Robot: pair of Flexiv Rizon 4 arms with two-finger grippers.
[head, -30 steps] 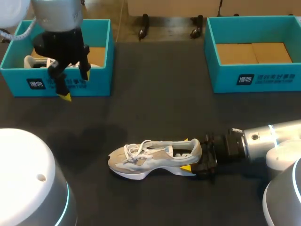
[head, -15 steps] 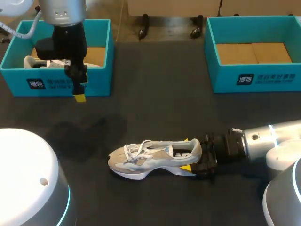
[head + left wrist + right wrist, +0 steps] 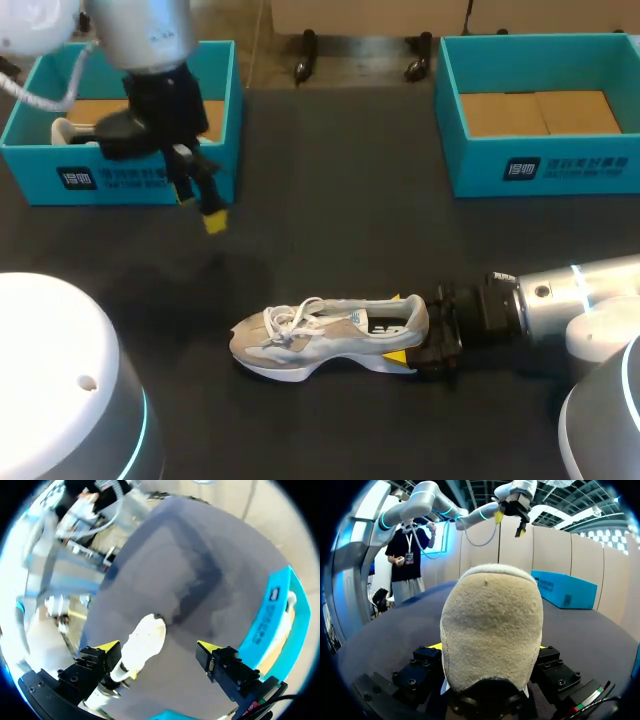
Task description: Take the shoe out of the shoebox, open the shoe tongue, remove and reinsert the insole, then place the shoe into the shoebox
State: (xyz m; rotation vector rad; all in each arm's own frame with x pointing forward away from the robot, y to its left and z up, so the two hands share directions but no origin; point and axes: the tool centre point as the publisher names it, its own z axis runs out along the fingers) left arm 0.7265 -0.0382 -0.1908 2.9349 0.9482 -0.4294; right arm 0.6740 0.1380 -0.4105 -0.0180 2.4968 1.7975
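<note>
Left arm [image 3: 150,40] has swung out from over the left shoebox [image 3: 150,182] toward mid-tabletop [image 3: 340,180]. Left jaws hang released, tips wide apart, over bare surface, well apart from the shoe [image 3: 320,338]. Right jaws are clenched on the shoe's heel, one tip each side. Toe points to the robot's left. Open tabletop lies between shoe and both boxes; right shoebox [image 3: 540,170] sits at the far edge.
</note>
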